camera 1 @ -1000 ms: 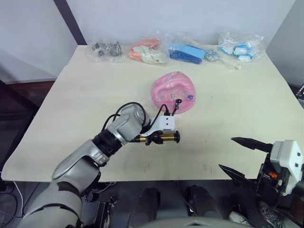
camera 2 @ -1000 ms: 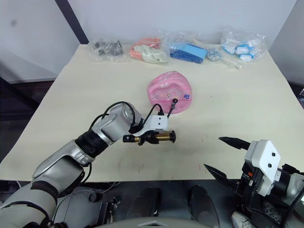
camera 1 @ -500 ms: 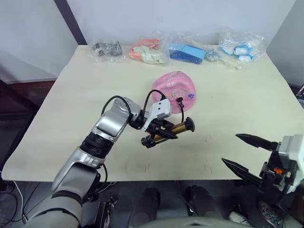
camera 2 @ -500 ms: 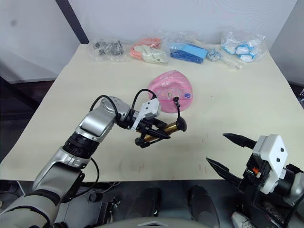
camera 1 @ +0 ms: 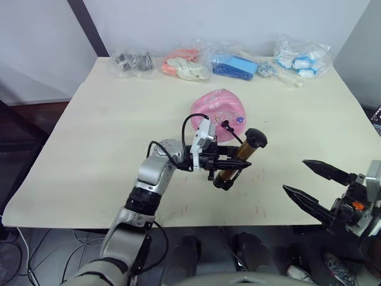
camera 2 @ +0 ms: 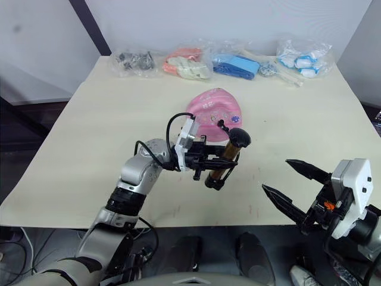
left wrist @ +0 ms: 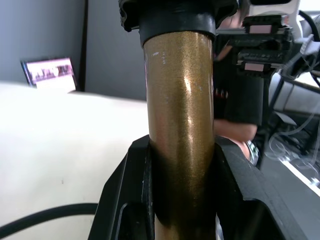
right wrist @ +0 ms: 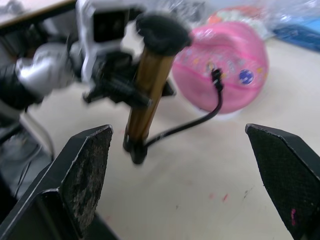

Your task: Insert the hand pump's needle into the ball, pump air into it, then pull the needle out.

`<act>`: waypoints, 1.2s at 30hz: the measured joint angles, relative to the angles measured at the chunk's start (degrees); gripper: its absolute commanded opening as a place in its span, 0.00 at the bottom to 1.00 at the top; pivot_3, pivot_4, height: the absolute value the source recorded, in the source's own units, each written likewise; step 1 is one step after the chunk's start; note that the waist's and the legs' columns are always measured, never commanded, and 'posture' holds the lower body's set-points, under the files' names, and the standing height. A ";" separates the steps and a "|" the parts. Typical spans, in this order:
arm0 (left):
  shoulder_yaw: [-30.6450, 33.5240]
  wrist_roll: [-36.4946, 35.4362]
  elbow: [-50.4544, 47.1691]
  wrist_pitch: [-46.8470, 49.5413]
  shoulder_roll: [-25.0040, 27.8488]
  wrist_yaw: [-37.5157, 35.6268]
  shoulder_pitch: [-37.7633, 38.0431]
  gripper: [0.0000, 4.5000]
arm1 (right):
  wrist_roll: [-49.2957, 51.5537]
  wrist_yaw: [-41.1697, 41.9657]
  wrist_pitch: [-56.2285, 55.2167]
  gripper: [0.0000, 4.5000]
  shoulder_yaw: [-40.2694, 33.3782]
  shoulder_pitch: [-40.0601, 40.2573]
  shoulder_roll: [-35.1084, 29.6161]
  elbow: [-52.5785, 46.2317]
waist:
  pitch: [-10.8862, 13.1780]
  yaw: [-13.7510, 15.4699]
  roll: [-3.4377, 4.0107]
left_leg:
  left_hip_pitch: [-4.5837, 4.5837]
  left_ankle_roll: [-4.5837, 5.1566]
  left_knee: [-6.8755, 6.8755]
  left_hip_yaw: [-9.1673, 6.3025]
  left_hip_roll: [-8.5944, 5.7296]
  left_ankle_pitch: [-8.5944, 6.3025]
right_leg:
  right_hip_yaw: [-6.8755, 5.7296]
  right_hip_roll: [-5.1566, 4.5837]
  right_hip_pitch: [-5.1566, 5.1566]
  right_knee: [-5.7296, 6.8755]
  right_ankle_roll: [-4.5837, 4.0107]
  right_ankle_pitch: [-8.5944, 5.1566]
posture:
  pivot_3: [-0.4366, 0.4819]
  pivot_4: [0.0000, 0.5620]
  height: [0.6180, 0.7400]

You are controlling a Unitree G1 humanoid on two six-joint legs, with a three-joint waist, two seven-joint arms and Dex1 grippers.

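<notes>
gold pump (camera 1: 237,161) upright beside dented pink ball (camera 1: 217,111)

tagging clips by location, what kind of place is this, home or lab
Most likely a lab or test room rather than a home. A plain cream table stands against bare walls, clear bags of assorted props line its far edge, and the left wrist view shows a lit screen and cabled equipment behind.

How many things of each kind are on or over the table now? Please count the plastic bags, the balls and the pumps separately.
Plastic bags along the far edge: 4 (dark parts, orange and white, blue, white and blue)
Pink ball: 1
Hand pump, held in the left gripper: 1
Total: 6
</notes>
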 measured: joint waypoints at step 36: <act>0.09 1.16 13.06 -19.16 -9.60 -0.53 1.34 0.23 | -0.86 -10.51 4.37 1.00 27.41 -30.51 4.31 10.74 | -0.03 -0.09 -0.01 | -0.02 0.01 0.02 -0.07 -0.04 0.00 | -0.04 0.03 0.01 -0.04 0.03 0.02 | 0.48 0.27 1.00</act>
